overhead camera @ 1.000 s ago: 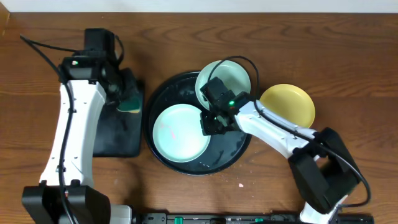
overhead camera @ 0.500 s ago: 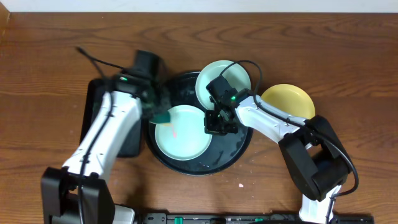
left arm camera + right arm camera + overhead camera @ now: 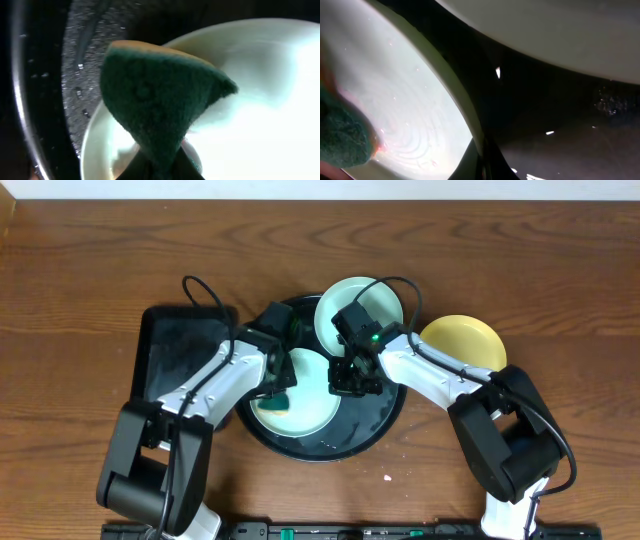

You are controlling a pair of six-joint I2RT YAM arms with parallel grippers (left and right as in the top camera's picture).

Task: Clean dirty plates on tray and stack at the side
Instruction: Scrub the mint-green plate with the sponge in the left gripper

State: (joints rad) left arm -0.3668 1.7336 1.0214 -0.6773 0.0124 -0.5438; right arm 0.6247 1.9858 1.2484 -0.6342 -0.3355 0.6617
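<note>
A pale mint plate (image 3: 305, 405) lies in the round black tray (image 3: 372, 420). My left gripper (image 3: 274, 385) is shut on a green sponge (image 3: 281, 401) and presses it on the plate's left side; the left wrist view shows the sponge (image 3: 160, 100) over the plate (image 3: 265, 110). My right gripper (image 3: 346, 384) is shut on the plate's right rim (image 3: 470, 125). A second mint plate (image 3: 358, 308) rests on the tray's far rim. A pale yellow plate (image 3: 462, 345) sits on the table to the right.
A smaller black rectangular tray (image 3: 175, 365) lies left of the round tray. The tray floor (image 3: 570, 135) is wet with droplets. A small pink speck (image 3: 388, 477) lies on the wooden table near the front.
My left arm has swung right from the rectangular tray, carrying the sponge onto the mint plate. My right gripper has stayed on the plate's rim.
</note>
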